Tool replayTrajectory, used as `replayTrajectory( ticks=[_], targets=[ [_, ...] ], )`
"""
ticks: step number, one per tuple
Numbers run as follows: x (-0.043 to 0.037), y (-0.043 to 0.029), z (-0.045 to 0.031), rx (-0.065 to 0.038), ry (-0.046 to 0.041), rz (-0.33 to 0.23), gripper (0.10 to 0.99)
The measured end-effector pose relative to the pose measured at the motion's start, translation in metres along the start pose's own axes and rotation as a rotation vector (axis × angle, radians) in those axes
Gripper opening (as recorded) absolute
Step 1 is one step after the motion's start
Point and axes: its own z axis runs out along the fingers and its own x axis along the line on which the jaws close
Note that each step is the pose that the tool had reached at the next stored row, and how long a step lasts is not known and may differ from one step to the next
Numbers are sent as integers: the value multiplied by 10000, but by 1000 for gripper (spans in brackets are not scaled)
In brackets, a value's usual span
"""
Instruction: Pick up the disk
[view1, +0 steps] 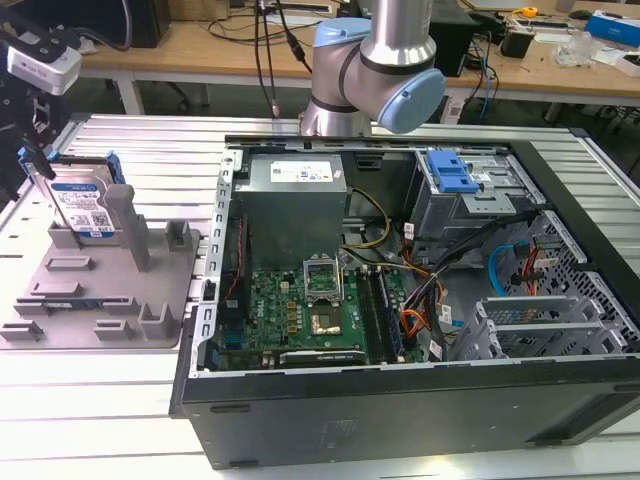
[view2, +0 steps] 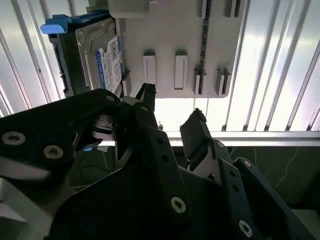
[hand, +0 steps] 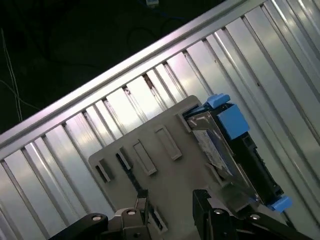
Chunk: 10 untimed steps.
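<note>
Fingers spread wide, empty, over grey fixture; disk stands on edge, offset beyond one finger, not btwn.

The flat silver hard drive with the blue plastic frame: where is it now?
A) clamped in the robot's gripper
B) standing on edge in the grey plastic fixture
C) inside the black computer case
B: the flat silver hard drive stands on edge in the grey plastic fixture, and the open gripper holds nothing.
</note>
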Motion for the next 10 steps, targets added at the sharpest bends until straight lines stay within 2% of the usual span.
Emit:
replayTrajectory(
  ticks=[3, 9, 10],
  targets=[
    [0, -1, 5, 1, 49, -1287, 482],
    [0, -1, 11, 2, 97, -2555, 482],
    [0, -1, 14, 2, 113, -2957, 482]
  ],
)
